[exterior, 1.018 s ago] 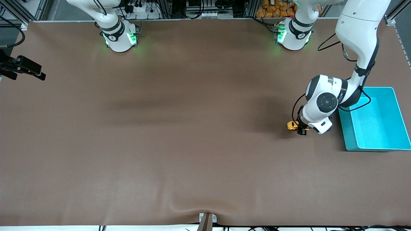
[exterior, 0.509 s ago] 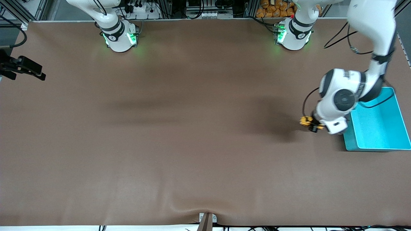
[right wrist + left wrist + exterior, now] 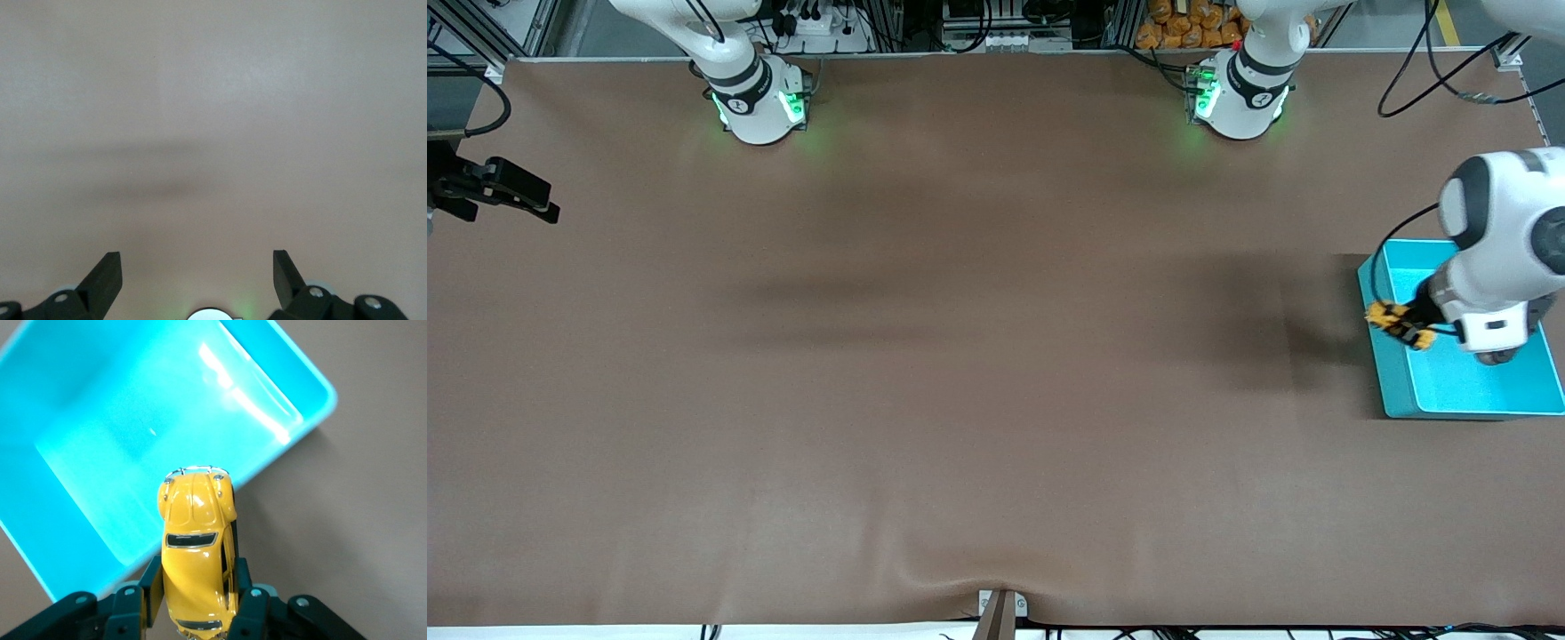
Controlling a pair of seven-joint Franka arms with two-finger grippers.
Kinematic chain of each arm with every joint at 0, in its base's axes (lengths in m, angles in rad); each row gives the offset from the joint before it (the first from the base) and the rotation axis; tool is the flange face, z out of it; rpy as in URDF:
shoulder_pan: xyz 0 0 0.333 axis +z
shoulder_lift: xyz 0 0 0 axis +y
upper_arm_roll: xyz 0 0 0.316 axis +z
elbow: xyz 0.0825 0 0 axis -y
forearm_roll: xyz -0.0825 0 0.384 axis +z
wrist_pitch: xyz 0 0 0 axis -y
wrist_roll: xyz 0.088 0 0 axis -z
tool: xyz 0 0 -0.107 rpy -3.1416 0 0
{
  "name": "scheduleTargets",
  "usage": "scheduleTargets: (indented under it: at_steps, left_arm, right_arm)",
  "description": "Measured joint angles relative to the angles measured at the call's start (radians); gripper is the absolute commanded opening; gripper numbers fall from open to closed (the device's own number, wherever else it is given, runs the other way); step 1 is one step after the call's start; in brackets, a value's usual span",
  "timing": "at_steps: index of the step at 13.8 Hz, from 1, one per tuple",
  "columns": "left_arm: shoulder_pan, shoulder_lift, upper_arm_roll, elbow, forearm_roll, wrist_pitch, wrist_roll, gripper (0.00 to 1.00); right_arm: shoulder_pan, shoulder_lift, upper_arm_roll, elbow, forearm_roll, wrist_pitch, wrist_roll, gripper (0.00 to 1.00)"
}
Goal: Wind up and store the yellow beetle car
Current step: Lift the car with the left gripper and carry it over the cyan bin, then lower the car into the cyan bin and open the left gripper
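1. Brown matting covers the table (image 3: 960,356), the largest thing in view; most of it lies bare.
2. Turquoise plastic forms the bin (image 3: 1396,391), which sits on the matting at the left arm's end of the table. Its open top faces up, so a toy can be dropped straight in.
3. Left gripper (image 3: 1409,325): it hangs in the air over the bin's rim on the side toward the table's middle. Its fingers (image 3: 150,587) are pinched on the flanks of the car, one on each side. That hold leaves the roof and nose free, which should let the toy fall cleanly on release.
4. Right gripper (image 3: 197,277): its fingers are spread wide with nothing between them. It waits at the right arm's end, over bare matting.
5. Yellow beetle car (image 3: 197,543): held in the air, nose pointing out over the bin's interior, not yet inside. Judgement: storing is the step in hand, and a little more travel inward would keep the car from striking the rim.
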Motion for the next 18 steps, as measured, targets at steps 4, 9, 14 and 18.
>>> scheduleTargets:
  at_steps: [4,9,14,18]
  left_arm:
    - [0.121,0.001,0.000,0.000,0.040,0.000,0.274,0.09]
    - [0.225,0.084,-0.001,-0.008,0.049,0.117,0.450,0.09]
    - [0.263,0.199,-0.002,-0.009,0.075,0.256,0.490,0.10]
    - [0.263,0.231,-0.006,-0.008,0.095,0.295,0.490,0.13]
  right_arm:
    - [0.000,0.004,0.000,-0.001,0.000,-0.011,0.000,1.00]
    - [0.000,0.009,0.001,-0.002,0.000,-0.013,0.000,1.00]
    - [0.000,0.014,0.001,-0.003,0.000,-0.013,0.000,1.00]
    - [0.000,0.014,0.001,-0.003,0.000,-0.013,0.000,1.00]
